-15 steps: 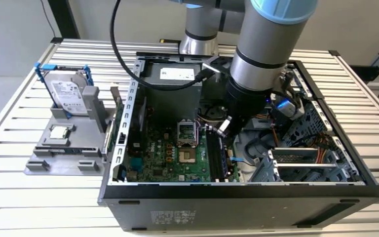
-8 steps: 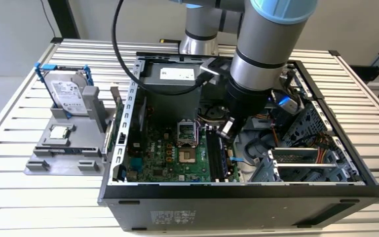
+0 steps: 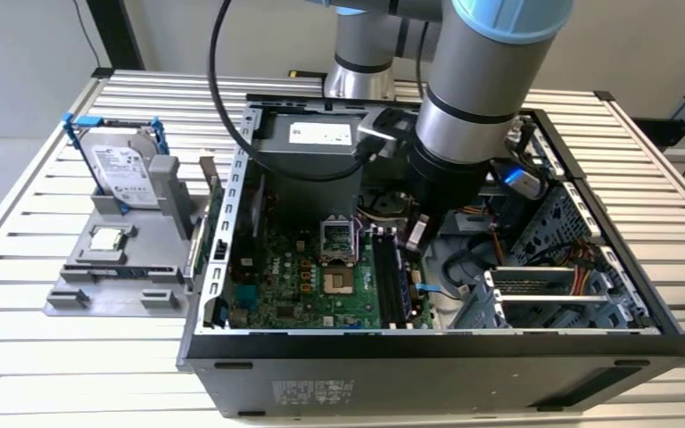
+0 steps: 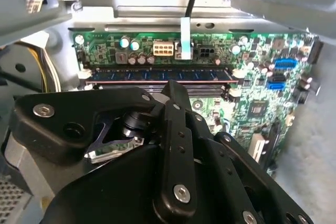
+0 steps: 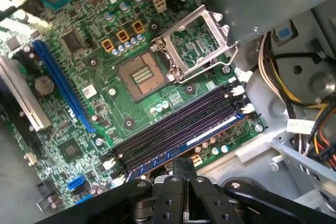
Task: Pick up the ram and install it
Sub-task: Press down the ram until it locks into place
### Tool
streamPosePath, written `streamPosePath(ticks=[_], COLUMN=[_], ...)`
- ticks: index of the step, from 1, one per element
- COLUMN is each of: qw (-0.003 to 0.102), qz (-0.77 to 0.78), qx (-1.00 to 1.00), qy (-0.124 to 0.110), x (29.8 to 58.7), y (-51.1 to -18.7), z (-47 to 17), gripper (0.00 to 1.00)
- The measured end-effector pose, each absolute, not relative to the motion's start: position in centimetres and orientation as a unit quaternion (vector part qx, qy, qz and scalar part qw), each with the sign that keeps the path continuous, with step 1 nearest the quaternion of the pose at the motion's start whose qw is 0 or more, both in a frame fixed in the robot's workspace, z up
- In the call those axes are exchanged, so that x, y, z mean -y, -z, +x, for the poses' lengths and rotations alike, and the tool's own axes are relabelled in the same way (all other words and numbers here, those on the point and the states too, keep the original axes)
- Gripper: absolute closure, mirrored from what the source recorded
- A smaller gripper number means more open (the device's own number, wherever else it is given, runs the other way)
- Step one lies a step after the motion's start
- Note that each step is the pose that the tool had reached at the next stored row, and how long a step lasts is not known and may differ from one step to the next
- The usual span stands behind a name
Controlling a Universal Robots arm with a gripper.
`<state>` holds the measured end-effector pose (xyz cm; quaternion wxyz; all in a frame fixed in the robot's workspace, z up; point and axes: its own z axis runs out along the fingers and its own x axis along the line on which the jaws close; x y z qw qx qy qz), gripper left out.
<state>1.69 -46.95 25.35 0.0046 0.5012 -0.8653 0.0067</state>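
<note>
Table (image 3: 10, 357): pale slatted top, carrying everything.
Stand (image 3: 93, 290): grey, at the far left of the exterior view, just beside the case.
Hard drive (image 3: 122, 174): silver, in a blue frame, upright at the far end of the stand.
Processor (image 3: 107, 239): small silver square lying flat on the stand, nearer than the hard drive.
Case (image 3: 438, 370): black, on its side with the side panel off, in the middle of the table.
Motherboard (image 3: 307, 267): green, flat on the floor of the case, in its left half.
Socket (image 5: 140, 74): bare, with its metal latch frame swung up beside it.
Slots (image 5: 173, 127): dark parallel rows just right of the socket, white clips at their ends.
Ram (image 4: 157, 75): standing on edge in the slot at the right-hand side of the rows, farthest from the socket; in the first wrist view it is the bluish strip (image 5: 210, 136).
Gripper (image 5: 184, 162): black fingers drawn narrow, closed together and holding nothing, tips right at the ram's upper edge near its middle; I cannot tell if they touch it.
Arm (image 3: 485, 80): reaching down from above into the case.
Drive cage (image 3: 545, 294): perforated metal at the right of the case, coloured cables around it.
</note>
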Motion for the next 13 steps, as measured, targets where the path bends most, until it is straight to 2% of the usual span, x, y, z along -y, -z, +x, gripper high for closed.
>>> streamPosePath(ticks=[13], qw=[0.004], qz=[0.575], qx=[0.818], qy=[-0.007], x=[46.93], y=[-25.22], z=[1.45], gripper=[1.00])
